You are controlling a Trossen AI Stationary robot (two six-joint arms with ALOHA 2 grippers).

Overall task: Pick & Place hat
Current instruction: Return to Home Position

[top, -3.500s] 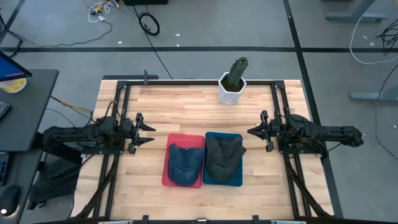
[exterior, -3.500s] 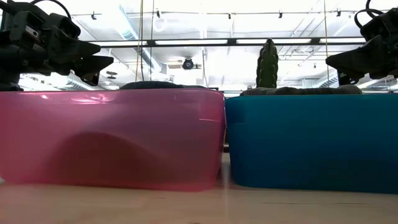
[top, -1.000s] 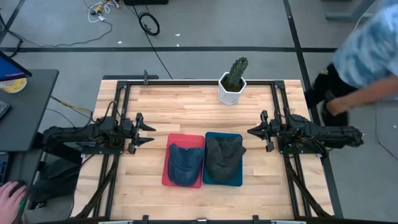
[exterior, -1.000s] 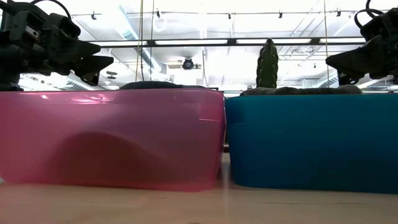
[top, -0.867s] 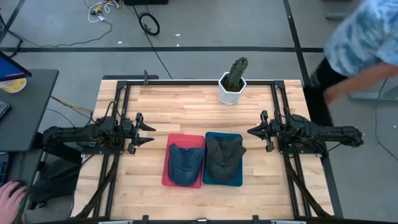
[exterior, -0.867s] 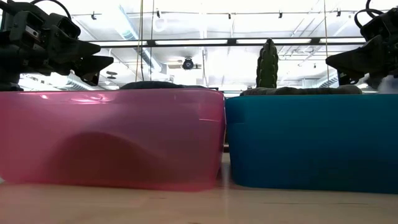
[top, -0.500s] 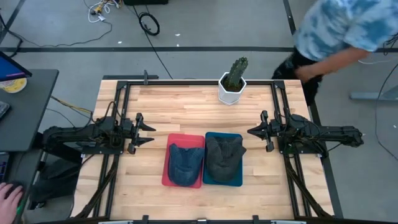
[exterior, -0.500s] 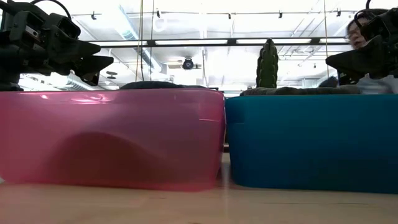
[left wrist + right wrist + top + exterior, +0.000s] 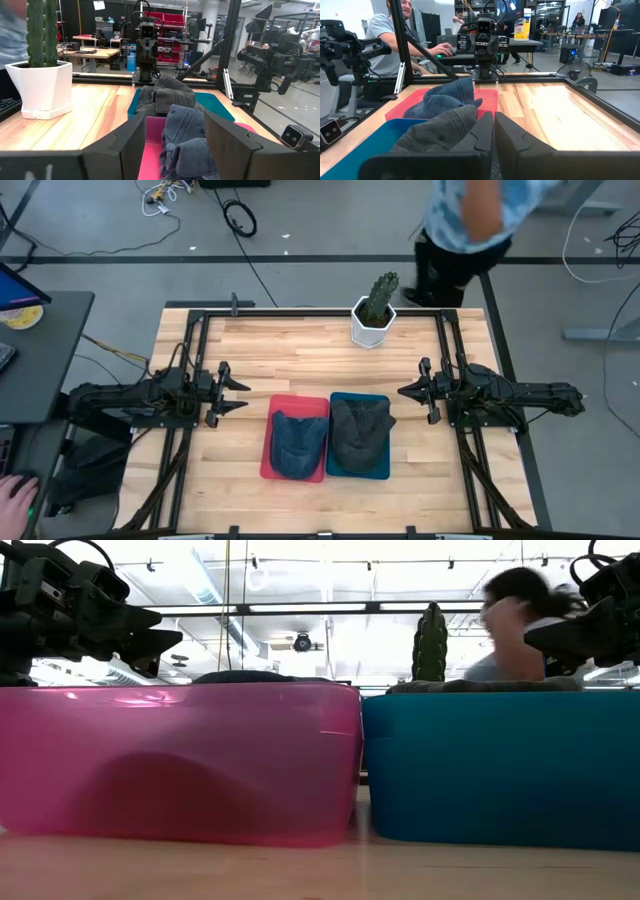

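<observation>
I see a wooden table (image 9: 300, 360) bearing a red bin (image 9: 267, 450) and blue bin (image 9: 357, 473) side by side — a potted cactus (image 9: 373, 323) near its far edge.

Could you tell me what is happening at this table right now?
Nothing is being handled. The blue cap lies in the red bin and the black cap in the blue bin beside it. The left pincer, open, and the right pincer, shut, hang empty at either side. A person is behind the table.

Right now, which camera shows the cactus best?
Left wrist view: the cactus stands close, side-on in its white pot. High view shows it from above; low view, only its top over the blue bin; right wrist view, nothing.
</observation>
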